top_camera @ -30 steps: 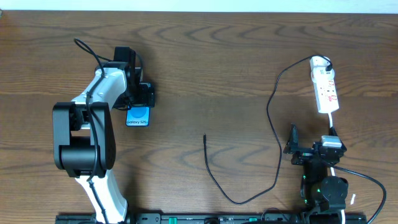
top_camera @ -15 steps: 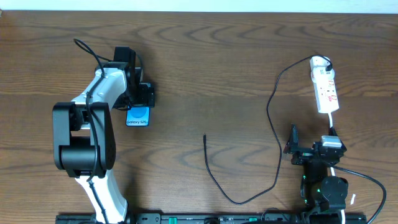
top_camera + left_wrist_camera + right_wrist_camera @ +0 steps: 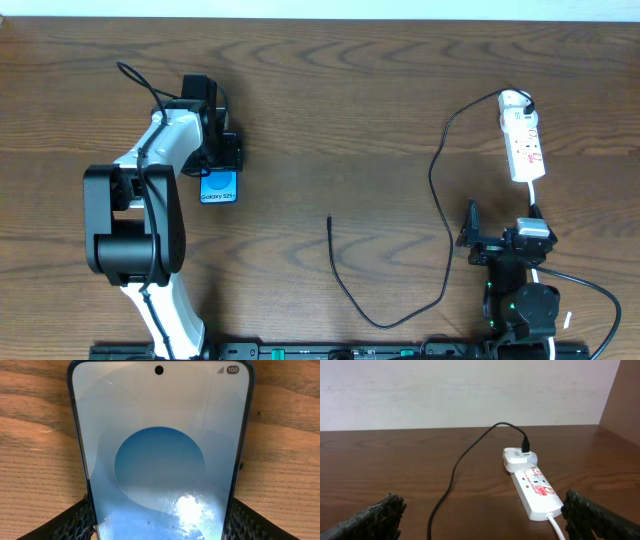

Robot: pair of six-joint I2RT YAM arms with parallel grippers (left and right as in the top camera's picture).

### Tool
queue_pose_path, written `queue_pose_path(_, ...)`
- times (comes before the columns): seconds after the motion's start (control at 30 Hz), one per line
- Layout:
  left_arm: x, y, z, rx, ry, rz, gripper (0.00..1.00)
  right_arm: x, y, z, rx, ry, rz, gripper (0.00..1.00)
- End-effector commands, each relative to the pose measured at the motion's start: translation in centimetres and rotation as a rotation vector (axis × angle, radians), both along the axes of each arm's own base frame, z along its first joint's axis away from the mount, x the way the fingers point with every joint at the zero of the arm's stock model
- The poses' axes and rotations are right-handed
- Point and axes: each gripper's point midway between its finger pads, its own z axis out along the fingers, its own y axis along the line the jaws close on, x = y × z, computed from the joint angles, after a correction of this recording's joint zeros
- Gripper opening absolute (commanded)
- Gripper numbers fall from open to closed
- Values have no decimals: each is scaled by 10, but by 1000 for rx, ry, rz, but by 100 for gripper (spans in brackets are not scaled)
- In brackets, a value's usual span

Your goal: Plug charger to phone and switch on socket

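Observation:
The phone [image 3: 220,187] lies flat at the left of the table, its blue screen [image 3: 160,460] facing up. My left gripper [image 3: 221,165] is over its far end, and both dark fingers [image 3: 75,522] press against the phone's long edges. The charger [image 3: 440,200] is a thin black cable that runs from a white adapter [image 3: 517,456] in the socket [image 3: 523,140] down the table. Its free tip [image 3: 329,218] lies at mid-table, far from the phone. My right gripper [image 3: 505,230] stands open just short of the socket [image 3: 535,487], holding nothing.
The socket's white lead [image 3: 556,525] runs back under my right gripper. A pale wall [image 3: 470,390] closes off the far edge of the table. The left arm's white body [image 3: 150,170] reaches from the front edge towards the phone.
The left gripper's jaws have closed in onto the phone's edges, and the phone has shifted slightly to the left. The right arm, the cable and the socket have not moved.

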Motion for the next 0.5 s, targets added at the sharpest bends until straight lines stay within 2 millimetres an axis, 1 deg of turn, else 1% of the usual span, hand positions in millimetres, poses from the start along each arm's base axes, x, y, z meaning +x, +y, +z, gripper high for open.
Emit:
queue_pose_path(0.0,-29,-5,-37,-27,123,6,72,0,-2,0,10,-3,-10,99)
queue_pose_path(0.33,-29,-5,-37,-27,123,6,72,0,-2,0,10,-3,-10,99)
queue_pose_path(0.4,-29,-5,-37,-27,123,6,80,0,-2,0,10,-3,-10,99)
queue_pose_path(0.47,-29,-5,-37,-27,124,6,85,0,-2,0,10,-3,-10,99)
